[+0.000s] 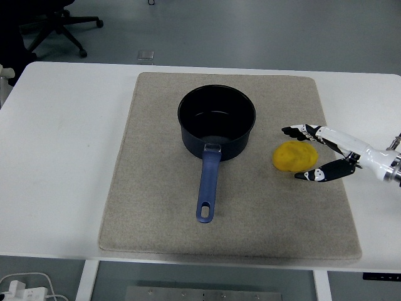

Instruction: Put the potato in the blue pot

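A yellow potato (294,156) lies on the beige mat (156,207), right of the blue pot (217,121). The pot stands upright at the mat's middle back, empty, with its blue handle (208,187) pointing toward the near edge. My right hand (307,153) comes in from the right edge. Its fingers (304,132) are spread behind the potato and the thumb (321,174) is in front of it, close around its right side. The hand holds nothing. My left arm is out of view.
The mat covers the middle of the white table (62,163). An office chair base (59,28) stands on the floor beyond the far left corner. White cables and a plug (25,288) lie below the near left edge.
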Controlling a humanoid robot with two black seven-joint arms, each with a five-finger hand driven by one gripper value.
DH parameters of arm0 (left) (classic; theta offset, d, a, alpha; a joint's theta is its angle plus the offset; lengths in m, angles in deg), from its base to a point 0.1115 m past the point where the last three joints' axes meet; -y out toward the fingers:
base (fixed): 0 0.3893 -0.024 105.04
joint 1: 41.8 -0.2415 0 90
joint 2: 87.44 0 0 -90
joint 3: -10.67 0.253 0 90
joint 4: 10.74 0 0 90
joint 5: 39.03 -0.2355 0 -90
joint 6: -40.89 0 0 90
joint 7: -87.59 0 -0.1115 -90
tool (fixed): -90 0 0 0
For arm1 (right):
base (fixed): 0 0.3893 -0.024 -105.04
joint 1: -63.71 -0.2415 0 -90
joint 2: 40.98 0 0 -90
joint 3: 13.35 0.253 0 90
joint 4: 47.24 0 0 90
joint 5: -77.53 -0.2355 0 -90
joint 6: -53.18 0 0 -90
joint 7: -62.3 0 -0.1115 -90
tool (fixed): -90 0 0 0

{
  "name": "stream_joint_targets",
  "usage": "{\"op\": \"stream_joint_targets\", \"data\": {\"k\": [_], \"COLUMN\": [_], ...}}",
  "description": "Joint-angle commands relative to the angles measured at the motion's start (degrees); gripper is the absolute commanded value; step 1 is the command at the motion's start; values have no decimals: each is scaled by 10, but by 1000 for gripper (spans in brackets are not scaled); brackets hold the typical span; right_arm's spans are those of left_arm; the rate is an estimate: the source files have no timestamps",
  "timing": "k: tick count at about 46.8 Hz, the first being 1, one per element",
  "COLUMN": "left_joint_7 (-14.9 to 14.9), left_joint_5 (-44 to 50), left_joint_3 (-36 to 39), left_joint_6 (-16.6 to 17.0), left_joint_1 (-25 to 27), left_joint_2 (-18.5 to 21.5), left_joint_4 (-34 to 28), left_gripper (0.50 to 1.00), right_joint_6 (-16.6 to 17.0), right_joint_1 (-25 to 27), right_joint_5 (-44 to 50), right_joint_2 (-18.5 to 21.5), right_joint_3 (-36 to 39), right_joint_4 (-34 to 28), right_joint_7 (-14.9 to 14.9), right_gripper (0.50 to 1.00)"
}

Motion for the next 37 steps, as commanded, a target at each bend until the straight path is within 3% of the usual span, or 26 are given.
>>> {"op": "stream_joint_targets", "data": {"k": [1, 24, 37], "left_joint_7": [0, 0, 0], "left_joint_5": [0, 0, 0], "left_joint_3": [0, -1, -1], "left_joint_6": [0, 0, 0], "left_joint_1": [0, 0, 0], "left_joint_2": [0, 0, 0], "left_joint_4": [1, 0, 0], "left_gripper": [996, 996, 996], "right_joint_6": [-23, -54, -66], "right_joint_1": [5, 6, 9], "right_joint_5": [44, 55, 56], "right_joint_2": [8, 20, 66], "right_joint_3": [0, 1, 0], "right_joint_4": [-4, -18, -60], "right_joint_7": [-1, -3, -3], "right_gripper": [926, 924, 924]}}
